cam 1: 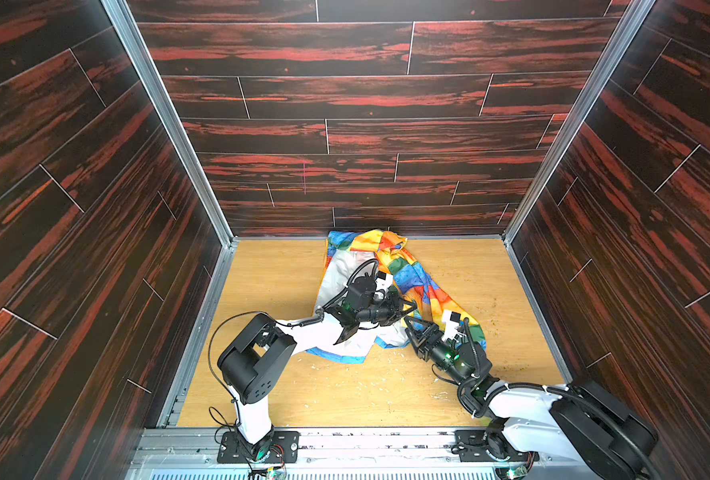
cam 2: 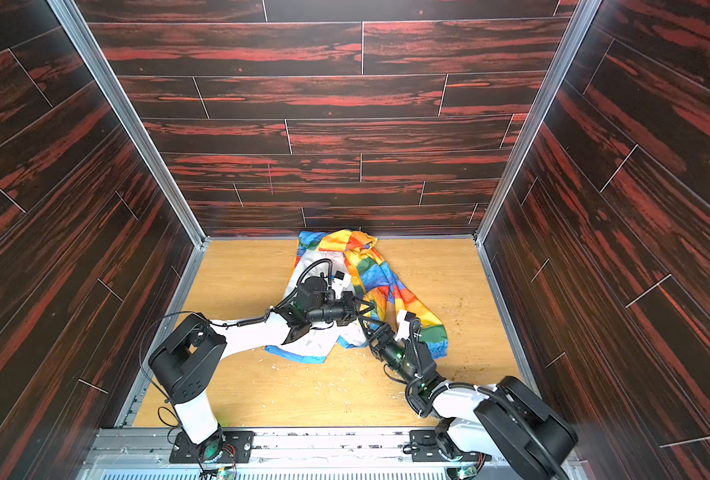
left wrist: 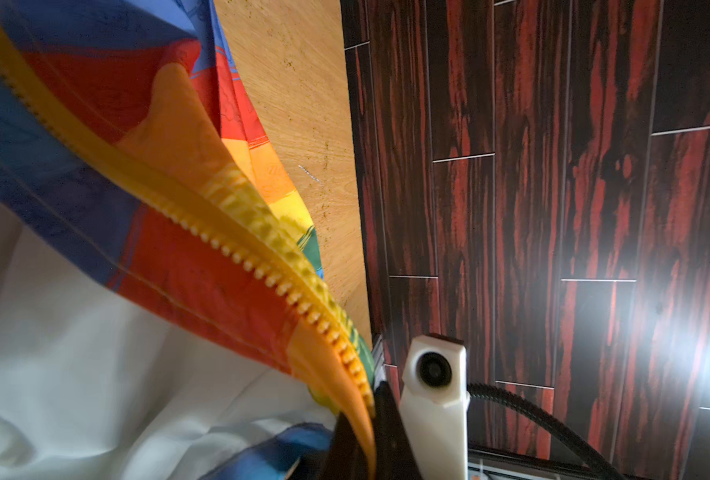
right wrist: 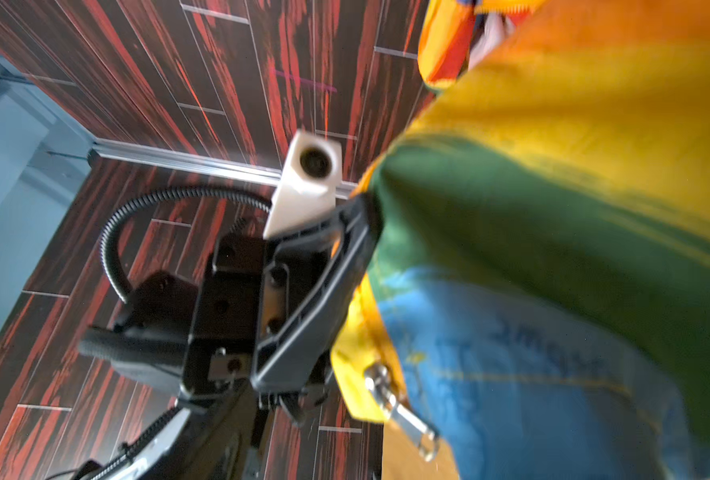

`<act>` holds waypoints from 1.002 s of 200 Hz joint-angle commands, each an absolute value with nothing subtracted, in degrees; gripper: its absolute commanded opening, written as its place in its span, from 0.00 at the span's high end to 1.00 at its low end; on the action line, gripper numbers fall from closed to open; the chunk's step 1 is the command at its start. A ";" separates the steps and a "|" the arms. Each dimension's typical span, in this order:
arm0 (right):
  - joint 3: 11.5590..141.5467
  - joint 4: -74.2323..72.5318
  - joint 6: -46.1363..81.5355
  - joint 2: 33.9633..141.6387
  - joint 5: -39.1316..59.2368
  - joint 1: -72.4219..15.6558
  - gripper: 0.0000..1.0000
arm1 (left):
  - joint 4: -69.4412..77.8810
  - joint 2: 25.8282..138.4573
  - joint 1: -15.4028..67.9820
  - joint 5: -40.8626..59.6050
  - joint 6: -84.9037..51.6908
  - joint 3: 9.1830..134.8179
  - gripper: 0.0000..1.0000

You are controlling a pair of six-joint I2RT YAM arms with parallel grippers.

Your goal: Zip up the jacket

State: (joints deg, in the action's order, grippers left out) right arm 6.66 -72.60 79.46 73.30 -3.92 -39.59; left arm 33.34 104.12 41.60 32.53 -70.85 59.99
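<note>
The jacket (cam 1: 411, 282) lay crumpled on the tabletop (cam 1: 286, 390), the left gripper (cam 1: 407, 306) clamped on its zipper edge (left wrist: 261, 266). The right gripper (cam 1: 413, 328), jaws apart beside the hem, might catch loose cloth instead of the small pull (right wrist: 401, 411), so the zipper would jam.

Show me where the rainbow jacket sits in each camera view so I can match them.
Top view: jacket centre, its far end against the wall.
Top view: jacket same place, a little further left.
Left wrist: jacket close up, yellow zipper running across it.
Right wrist: jacket close up, blurred green, yellow and blue panels.
Shared landmark: the red-black wood-grain wall.
</note>
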 commanded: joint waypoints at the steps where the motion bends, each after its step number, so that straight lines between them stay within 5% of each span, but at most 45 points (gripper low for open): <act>1: 5.30 -86.24 79.14 77.76 -4.30 -37.65 0.15 | 38.17 100.90 41.81 33.23 -74.12 59.28 1.00; 59: 4.47 -91.88 76.91 78.91 0.32 -30.81 0.19 | 37.58 98.96 42.78 33.16 -75.02 58.85 1.00; 89: 3.50 -80.10 75.59 67.47 3.02 -24.22 0.19 | 38.32 99.59 43.47 32.80 -75.38 58.61 1.00; 144: 12.59 -36.77 62.94 39.11 4.19 -21.27 0.15 | 42.54 102.82 45.00 32.88 -77.57 60.37 1.00; 200: 5.45 -40.64 70.86 37.82 7.66 -24.87 0.18 | 44.35 104.19 45.00 32.85 -77.86 62.40 1.00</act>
State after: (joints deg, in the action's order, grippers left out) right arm 8.47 -42.17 68.05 37.30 6.94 -22.70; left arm 41.32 103.94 44.93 32.40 -77.17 60.27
